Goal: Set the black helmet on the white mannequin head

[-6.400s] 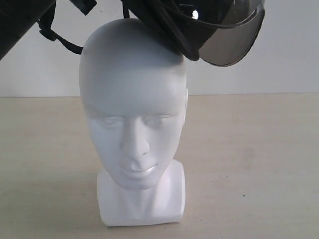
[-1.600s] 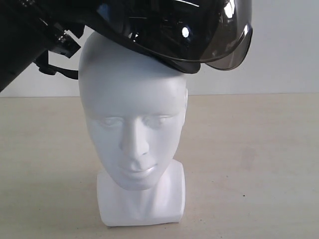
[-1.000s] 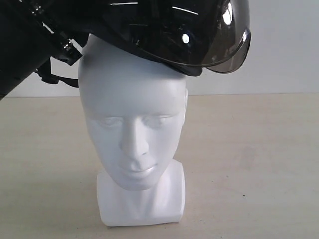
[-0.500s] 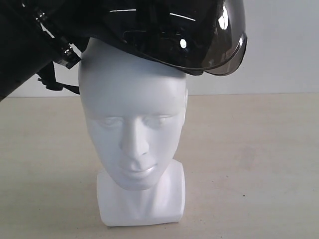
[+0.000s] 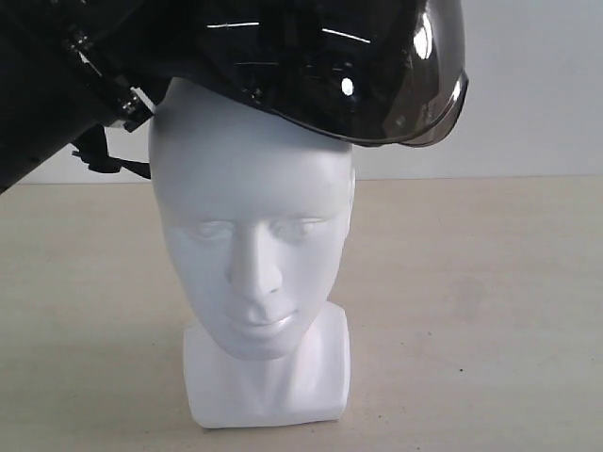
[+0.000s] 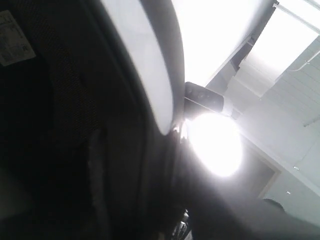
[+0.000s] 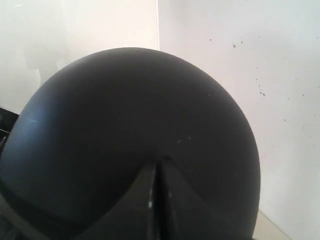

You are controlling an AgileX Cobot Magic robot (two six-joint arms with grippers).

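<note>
Rests helmet [image 5: 283, 47] tilted on head [image 5: 250, 217]; holds right gripper [image 7: 156, 200], jaws pressed together, over it; cannot tell state of left gripper [image 5: 111, 83].

The black left arm [image 5: 38, 85] slants in from the upper corner of the exterior view. The left gripper [image 5: 120, 98], dark with small silver fittings, ends at the rim of the round matte-black helmet [image 5: 311, 56]. Its jaws are lost in shadow, so whether they are parted or closed cannot be told. The right gripper [image 7: 157, 167] has its two dark fingers [image 7: 137, 210] pressed flat together, with the tips lying against the helmet's dome.
</note>
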